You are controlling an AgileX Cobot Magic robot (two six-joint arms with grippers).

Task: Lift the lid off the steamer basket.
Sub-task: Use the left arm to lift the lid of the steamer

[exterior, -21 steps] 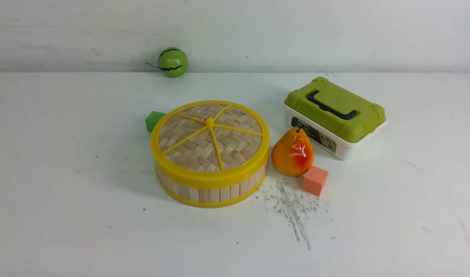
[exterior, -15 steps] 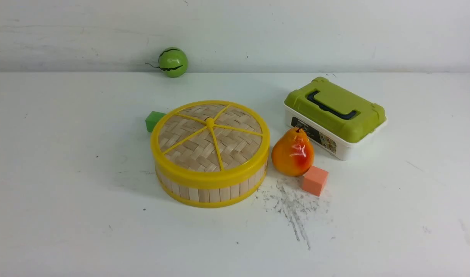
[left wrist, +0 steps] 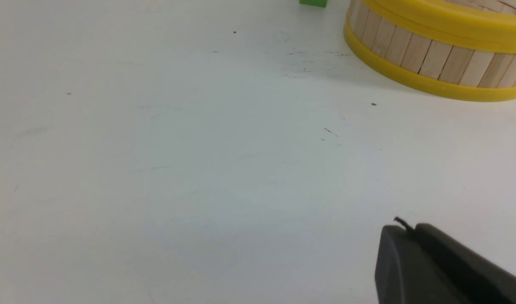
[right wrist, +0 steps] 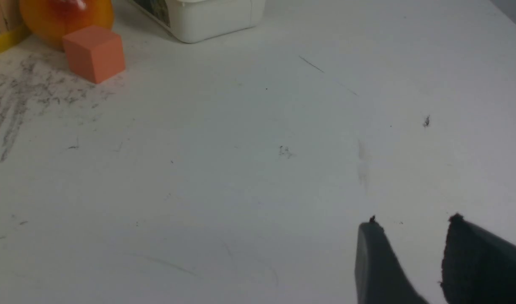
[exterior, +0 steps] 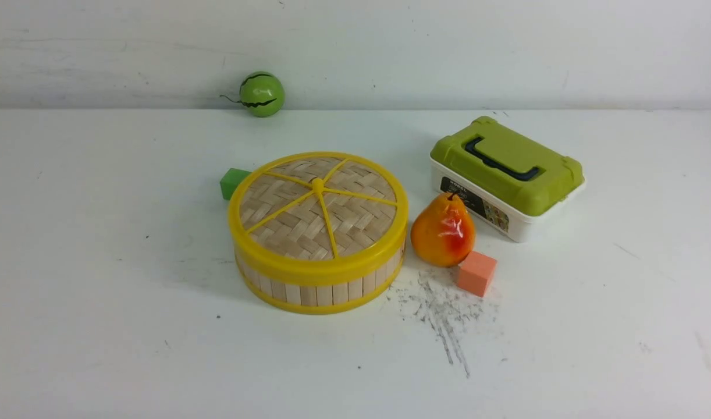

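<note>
The round woven-bamboo lid [exterior: 317, 206] with its yellow rim and spokes sits flat on the steamer basket [exterior: 317, 291], whose pale wood slats and yellow bottom rim show at the table's middle. In the left wrist view the basket [left wrist: 431, 59] lies well away from my left gripper [left wrist: 408, 230], whose fingers are pressed together with nothing between them. My right gripper [right wrist: 414, 228] stands open over bare table, holding nothing. Neither gripper shows in the front view.
An orange-red pear [exterior: 443, 231] and an orange cube [exterior: 476, 273] lie just right of the basket. Behind them stands a white box with a green lid [exterior: 507, 174]. A green cube [exterior: 232, 182] touches the basket's far left, and a small watermelon ball [exterior: 262, 93] rests by the wall.
</note>
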